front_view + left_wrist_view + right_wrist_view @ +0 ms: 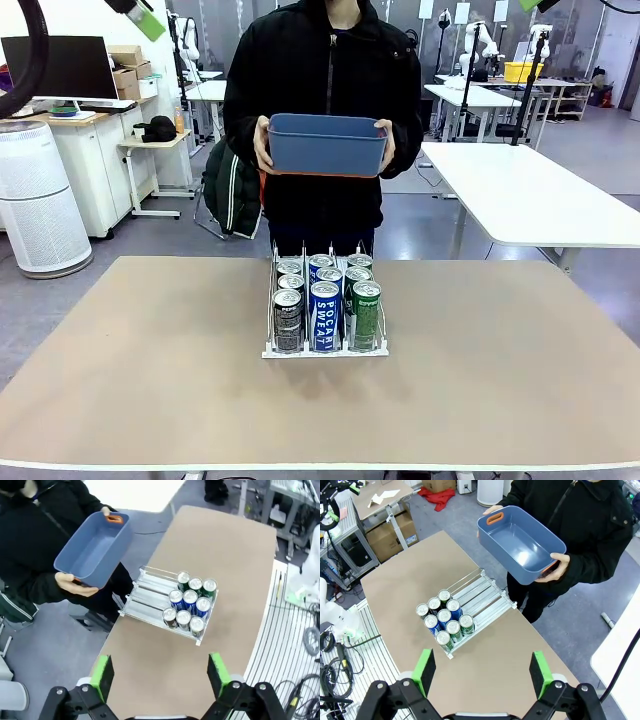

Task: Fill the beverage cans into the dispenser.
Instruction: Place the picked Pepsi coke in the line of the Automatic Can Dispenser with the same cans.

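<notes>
Tan rectangular table with a pale edge, seen lengthwise from the robot's side. The dispenser, a clear and white rack with thin wire dividers forming 3 lanes, rests directly on the tabletop near the middle of its far half, its low front lip facing the robot. 9 beverage cans stand upright in the dispenser, 3 per lane, grouped at the front end: dark cans in the left lane, blue cans with white lettering in the centre lane, green cans in the right lane. The rear part of each lane is bare.
</notes>
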`<state>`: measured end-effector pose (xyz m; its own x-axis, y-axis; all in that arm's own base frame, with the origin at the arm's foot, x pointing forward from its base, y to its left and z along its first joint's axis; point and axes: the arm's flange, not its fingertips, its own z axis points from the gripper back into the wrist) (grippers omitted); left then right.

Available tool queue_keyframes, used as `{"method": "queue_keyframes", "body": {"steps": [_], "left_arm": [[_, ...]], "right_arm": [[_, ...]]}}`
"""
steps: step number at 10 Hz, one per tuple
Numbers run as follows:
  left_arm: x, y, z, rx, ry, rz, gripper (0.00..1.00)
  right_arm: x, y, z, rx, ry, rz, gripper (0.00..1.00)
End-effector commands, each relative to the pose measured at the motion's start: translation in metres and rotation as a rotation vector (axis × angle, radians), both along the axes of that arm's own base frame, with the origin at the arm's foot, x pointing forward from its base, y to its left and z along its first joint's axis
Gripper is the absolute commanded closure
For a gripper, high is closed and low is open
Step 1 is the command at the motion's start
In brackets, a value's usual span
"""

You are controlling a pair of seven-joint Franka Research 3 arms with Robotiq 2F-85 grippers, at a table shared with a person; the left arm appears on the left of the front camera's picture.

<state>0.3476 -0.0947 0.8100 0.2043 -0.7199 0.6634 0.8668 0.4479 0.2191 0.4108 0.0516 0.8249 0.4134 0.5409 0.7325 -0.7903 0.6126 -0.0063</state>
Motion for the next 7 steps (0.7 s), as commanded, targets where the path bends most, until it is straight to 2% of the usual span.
{"method": "queue_keyframes", "body": {"steps": [1,3,5,7], "left_arm": [[-0.0012,0.0054,0.0009,-0.090,0.010,0.073,0.00],[-0.0024,0.0079,0.0032,-0.116,0.010,0.104,0.00],[-0.0042,0.0031,0.0073,-0.055,0.042,0.143,0.00],[0.0005,0.0095,0.0081,-0.090,0.020,0.103,0.00]], "right_arm": [[-0.0005,0.0004,-0.0014,0.002,0.003,0.001,0.00],[-0.0005,0.0004,-0.0014,0.002,0.003,0.001,0.00],[-0.0005,0.0004,-0.0014,0.002,0.003,0.001,0.00],[-0.0005,0.0004,-0.0014,0.002,0.003,0.001,0.00]]}}
